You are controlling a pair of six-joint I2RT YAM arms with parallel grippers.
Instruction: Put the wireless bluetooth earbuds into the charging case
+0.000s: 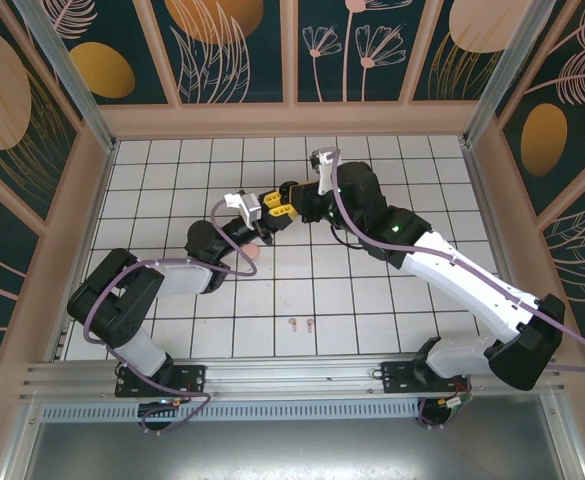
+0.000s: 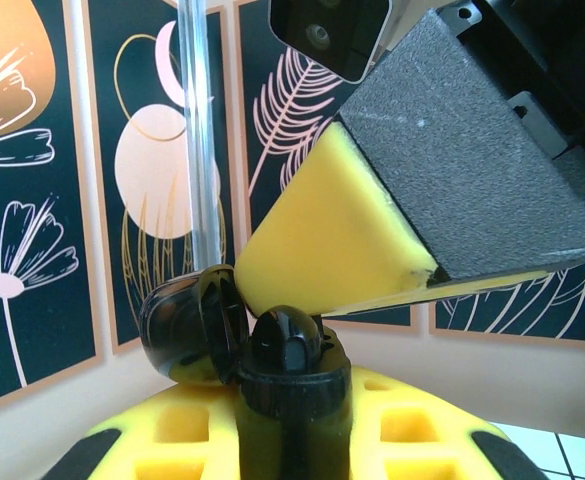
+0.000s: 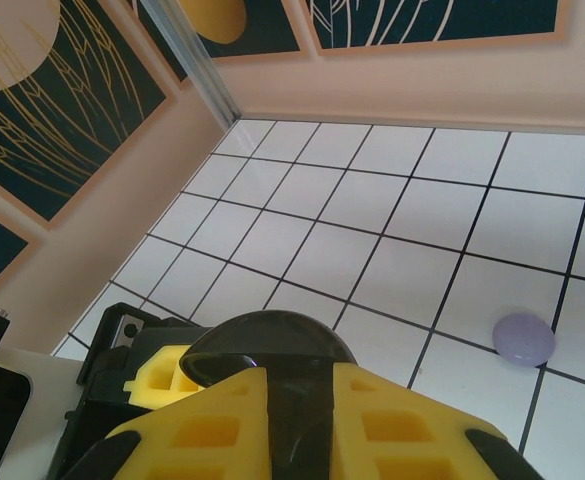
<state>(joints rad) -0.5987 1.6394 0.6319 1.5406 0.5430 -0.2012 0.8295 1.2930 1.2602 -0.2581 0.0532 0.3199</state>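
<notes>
A black charging case (image 2: pixel 294 405) stands upright in my left gripper (image 2: pixel 292 440), which is shut on it. Its lid (image 2: pixel 187 325) hangs open to the left. A black earbud (image 2: pixel 287 345) sits at the case mouth. One yellow finger (image 2: pixel 322 240) of the right gripper presses down on it from above. The two grippers meet at mid-table, left gripper (image 1: pixel 259 213) (image 1: pixel 276 204) and right gripper. My right gripper (image 3: pixel 300 390) is closed on a narrow black piece, with the case's black dome (image 3: pixel 267 340) at its tips. Two pink earbuds (image 1: pixel 301 323) lie on the tiles near the front.
A lilac round case (image 3: pixel 523 340) rests on the white grid table (image 3: pixel 392 270) beyond the right gripper. A pink item (image 1: pixel 255 254) lies under the left arm. Patterned walls (image 1: pixel 222 50) close in the back and sides. A metal rail (image 1: pixel 292 375) runs along the front edge.
</notes>
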